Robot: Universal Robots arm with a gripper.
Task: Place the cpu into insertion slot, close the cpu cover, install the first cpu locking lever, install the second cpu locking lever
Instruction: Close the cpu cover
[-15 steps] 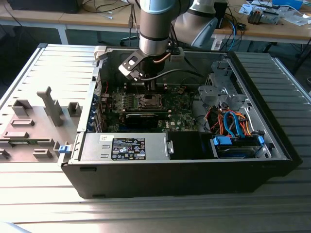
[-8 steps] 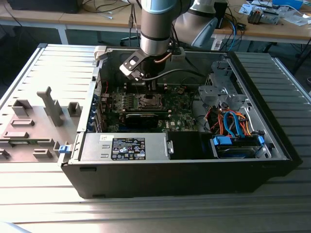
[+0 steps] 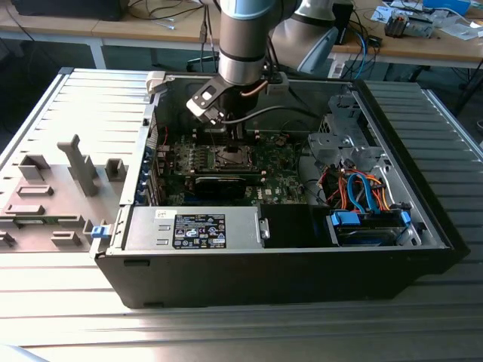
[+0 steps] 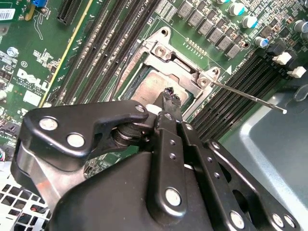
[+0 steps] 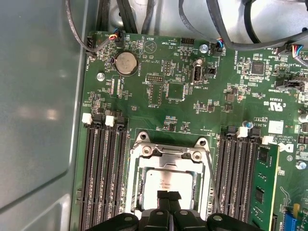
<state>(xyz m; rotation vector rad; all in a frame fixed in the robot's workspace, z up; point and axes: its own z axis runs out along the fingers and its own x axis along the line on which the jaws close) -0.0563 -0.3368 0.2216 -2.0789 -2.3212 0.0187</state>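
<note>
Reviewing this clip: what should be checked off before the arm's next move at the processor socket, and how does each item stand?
1. Small silver-grey square cpu seated in the dark, metal-edged insertion slot: ok, it lies flat inside.
2. Thin silvery cpu cover frame down around the chip: ok, it appears to lie flat.
3. Thin wire locking lever latched: not ok, it juts out above the long black memory slots.
4. Other locking lever: cannot tell, the black hand blocks that side.
5. Hand position: ok, fingertips shut and centred over the cpu; whether they touch it, cannot tell.
</note>
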